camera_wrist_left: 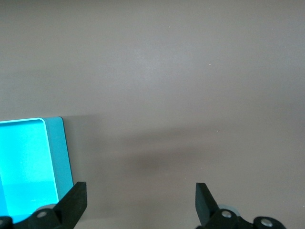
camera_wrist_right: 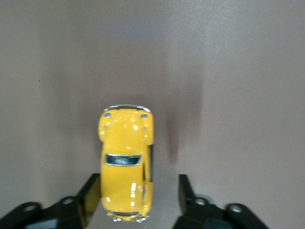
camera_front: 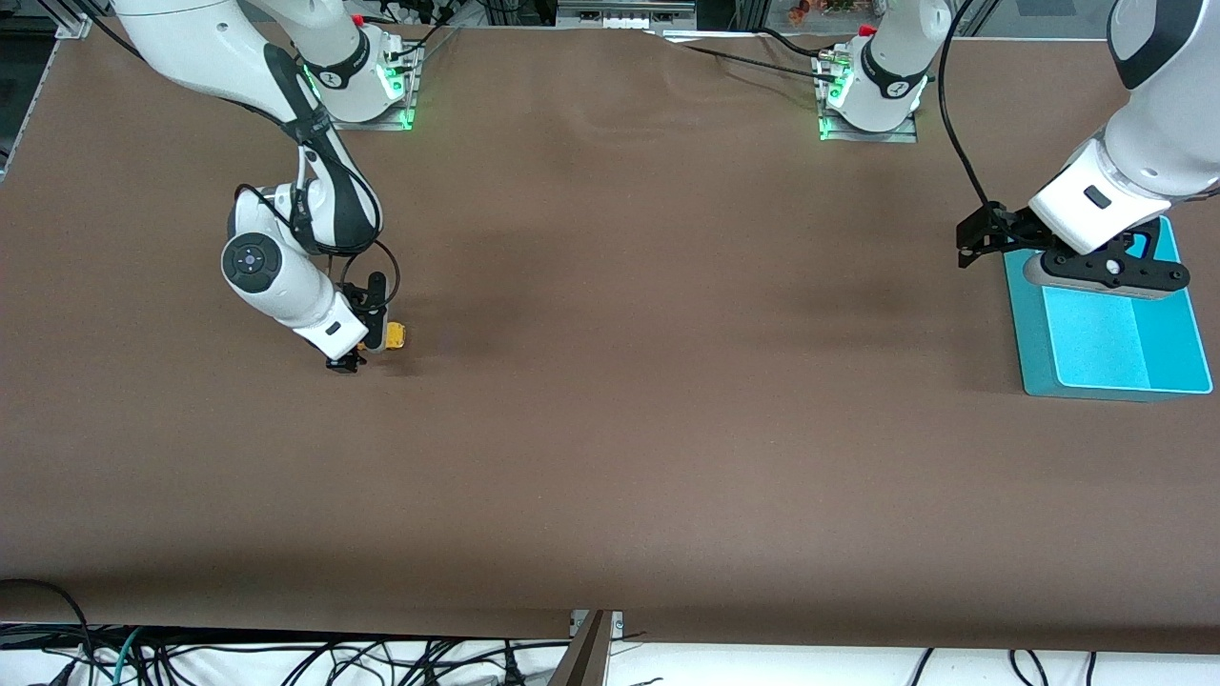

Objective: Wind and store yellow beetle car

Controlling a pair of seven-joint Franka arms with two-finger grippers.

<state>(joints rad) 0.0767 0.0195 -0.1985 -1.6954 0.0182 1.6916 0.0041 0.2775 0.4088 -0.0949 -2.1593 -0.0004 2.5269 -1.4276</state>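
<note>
The yellow beetle car point(camera_wrist_right: 126, 162) stands on its wheels on the brown table, toward the right arm's end point(camera_front: 394, 335). My right gripper point(camera_wrist_right: 138, 187) is down at the table, its jaws astride the car's rear half. One finger point(camera_wrist_right: 90, 191) lies against the car's side. A strip of table shows between the car and the other finger point(camera_wrist_right: 185, 191), so the gripper is open. My left gripper point(camera_front: 974, 244) hangs open and holds nothing, over the table beside the teal tray's point(camera_front: 1027, 354) edge. The left wrist view shows only bare table between its jaws point(camera_wrist_left: 140, 192).
The teal tray point(camera_wrist_left: 61, 152) lies at the left arm's end of the table, and nothing shows in the part of it that is in view. The left arm's wrist hangs over the part of the tray farthest from the front camera. Cables run along the table's front edge.
</note>
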